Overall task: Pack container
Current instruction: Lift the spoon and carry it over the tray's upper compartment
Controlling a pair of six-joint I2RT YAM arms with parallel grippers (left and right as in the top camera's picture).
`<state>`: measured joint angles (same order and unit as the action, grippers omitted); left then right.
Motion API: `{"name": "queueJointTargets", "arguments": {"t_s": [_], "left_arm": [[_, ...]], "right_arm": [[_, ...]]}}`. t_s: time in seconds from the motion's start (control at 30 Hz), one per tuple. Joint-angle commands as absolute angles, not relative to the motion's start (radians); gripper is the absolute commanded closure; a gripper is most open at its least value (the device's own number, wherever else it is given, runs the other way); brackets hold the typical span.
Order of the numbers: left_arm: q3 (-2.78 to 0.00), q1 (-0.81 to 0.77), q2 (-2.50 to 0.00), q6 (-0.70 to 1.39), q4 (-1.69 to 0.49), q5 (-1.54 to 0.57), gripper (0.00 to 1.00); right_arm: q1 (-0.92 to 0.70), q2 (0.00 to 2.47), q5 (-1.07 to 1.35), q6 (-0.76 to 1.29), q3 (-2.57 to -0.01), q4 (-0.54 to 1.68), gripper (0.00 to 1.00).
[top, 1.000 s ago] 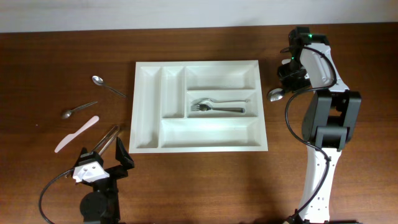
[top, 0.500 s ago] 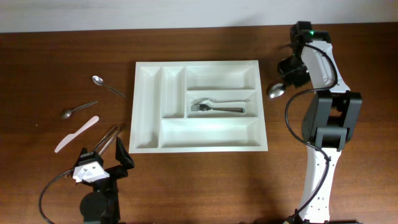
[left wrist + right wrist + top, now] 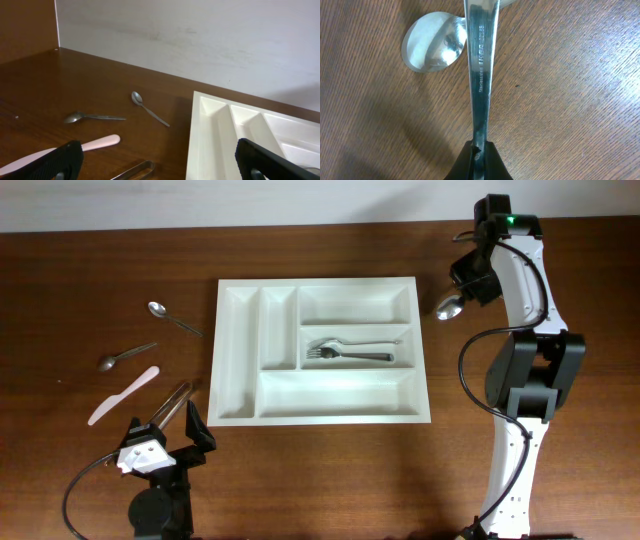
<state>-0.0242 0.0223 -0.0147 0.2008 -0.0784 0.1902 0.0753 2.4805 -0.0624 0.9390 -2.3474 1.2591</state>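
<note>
overhead: early going, only two utensils [image 3: 350,352] lying in the container [image 3: 340,395]. right claw [image 3: 479,152] pinched on a spoon [image 3: 448,306] just right of it; left claw [image 3: 165,428] gaping, empty; teaspoons [image 3: 125,358], pink knife [image 3: 123,395] left of it, unpacked.

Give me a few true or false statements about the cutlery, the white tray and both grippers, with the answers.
1. The right gripper is shut on a spoon. True.
2. The container holds nothing. False: forks lie in its middle wide compartment.
3. The left gripper is open and holds nothing. True.
4. The pale knife lies inside the container. False: it lies on the table, left of the container.
</note>
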Motion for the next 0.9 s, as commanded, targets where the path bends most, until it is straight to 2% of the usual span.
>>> {"name": "queueJointTargets", "arguments": {"t_s": [0.0,0.7,0.87], "left_arm": [[-0.015,0.028,-0.006,0.188,-0.077,0.179,0.01],[-0.015,0.028,-0.006,0.188,-0.077,0.179,0.01],[-0.015,0.028,-0.006,0.188,-0.077,0.179,0.01]], "right_arm": [[0.073,2.458,-0.048,0.927,-2.368,1.261,0.96],[0.058,2.458,0.075,0.891,-2.620,1.302,0.96],[-0.002,2.458,0.081,0.993,-2.626,1.302,0.96]]}}
